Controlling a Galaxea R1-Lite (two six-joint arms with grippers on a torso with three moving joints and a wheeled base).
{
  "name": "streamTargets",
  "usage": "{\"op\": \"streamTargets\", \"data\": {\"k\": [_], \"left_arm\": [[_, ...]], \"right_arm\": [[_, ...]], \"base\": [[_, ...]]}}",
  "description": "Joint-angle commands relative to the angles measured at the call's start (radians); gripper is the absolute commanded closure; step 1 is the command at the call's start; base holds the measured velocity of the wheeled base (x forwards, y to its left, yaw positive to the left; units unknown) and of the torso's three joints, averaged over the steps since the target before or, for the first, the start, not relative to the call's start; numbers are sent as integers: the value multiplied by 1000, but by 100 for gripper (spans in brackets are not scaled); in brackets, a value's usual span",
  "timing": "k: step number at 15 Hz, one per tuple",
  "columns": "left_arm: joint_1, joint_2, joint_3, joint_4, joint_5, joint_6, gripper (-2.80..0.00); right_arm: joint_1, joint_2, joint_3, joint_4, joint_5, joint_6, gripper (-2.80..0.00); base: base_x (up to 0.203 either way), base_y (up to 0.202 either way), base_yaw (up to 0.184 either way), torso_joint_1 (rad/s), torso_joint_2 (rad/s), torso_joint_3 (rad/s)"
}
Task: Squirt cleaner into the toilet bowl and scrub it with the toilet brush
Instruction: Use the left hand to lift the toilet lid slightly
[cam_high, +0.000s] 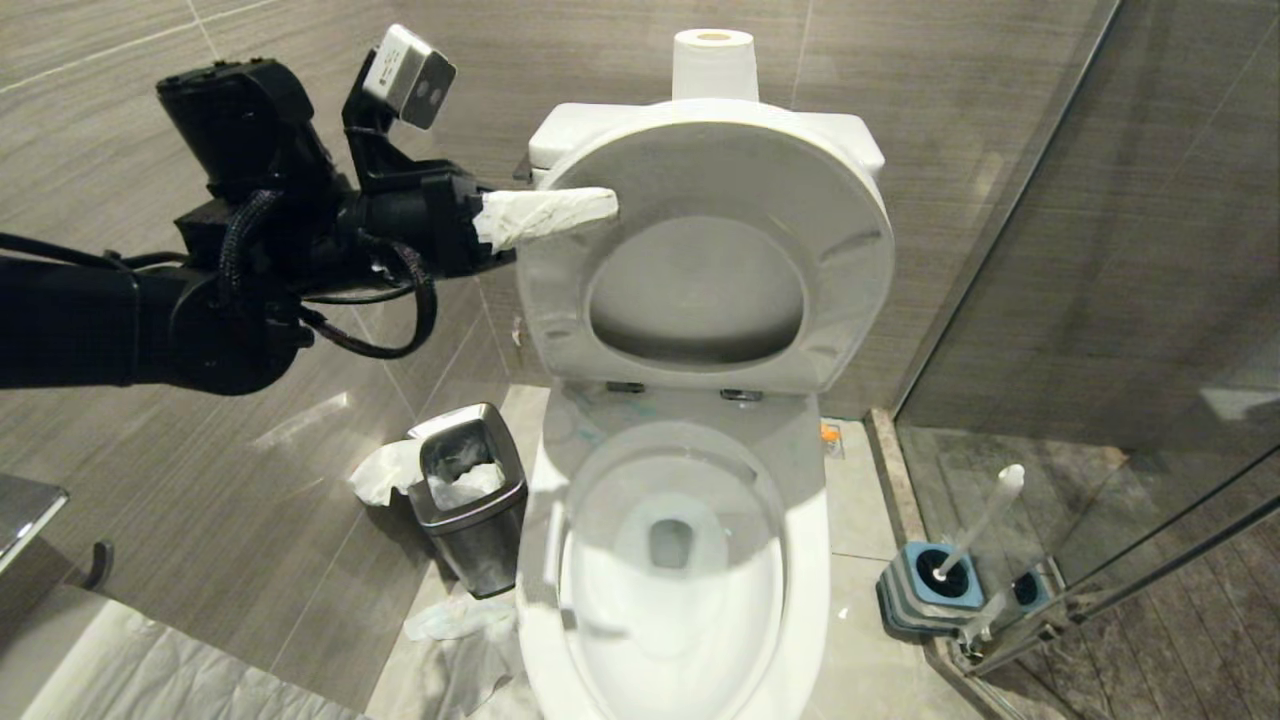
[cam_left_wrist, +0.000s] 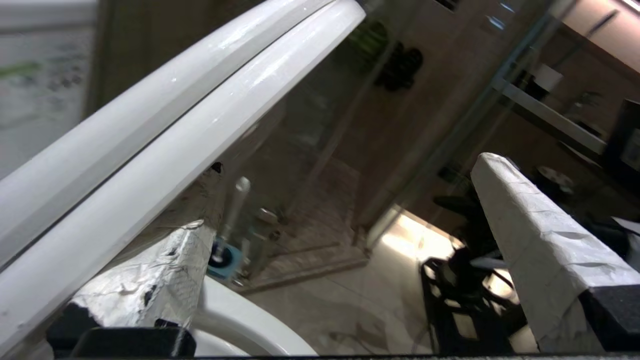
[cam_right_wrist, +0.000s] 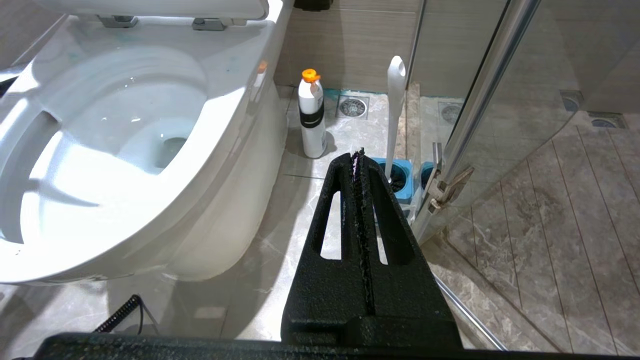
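The toilet bowl (cam_high: 690, 600) stands open, its seat and lid (cam_high: 720, 170) raised against the tank. Faint teal smears of cleaner (cam_right_wrist: 232, 61) mark the rim. My left gripper (cam_high: 560, 210) is open at the raised seat's left edge. In the left wrist view one wrapped finger (cam_left_wrist: 150, 280) lies along the seat edge (cam_left_wrist: 165, 150), the other finger (cam_left_wrist: 530, 240) stands free, and nothing sits in the left gripper (cam_left_wrist: 345, 195). The toilet brush (cam_high: 985, 520) stands in its blue holder (cam_high: 925, 595) on the floor to the right. My right gripper (cam_right_wrist: 357, 152) is shut and empty, low beside the bowl (cam_right_wrist: 125, 125).
A steel waste bin (cam_high: 470, 505) with crumpled paper stands left of the bowl. A white bottle with an orange cap (cam_right_wrist: 311, 115) stands on the floor by the bowl's right side. A glass shower door (cam_high: 1100, 300) closes off the right. A paper roll (cam_high: 713, 62) tops the tank.
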Motion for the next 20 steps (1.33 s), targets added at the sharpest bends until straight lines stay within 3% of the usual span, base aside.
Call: {"op": "streamTargets", "data": {"k": [1,5,7,12,16,20], "left_arm": [[-1,55,-69,-4,93,3,-280],[-35,142,-187,-11,338,75,-280],[-57,192,-241,-8,425,134,-280],[-84,314,-336,-2,520,279,-280],[-92,445,-518,-7,586,309,-280],[-88,499,-525,-19,597,351,-280]], "right_arm": [[0,0,1,0,0,1,0],[0,0,1,0,0,1,0],[0,0,0,0,0,1,0],[0,0,0,0,0,1,0],[0,0,0,0,0,1,0],[0,0,0,0,0,1,0]], "base": [[0,0,0,0,0,0],[0,0,0,0,0,0],[0,0,0,0,0,0],[0,0,0,0,0,0],[0,0,0,0,0,0],[0,0,0,0,0,0]]}}
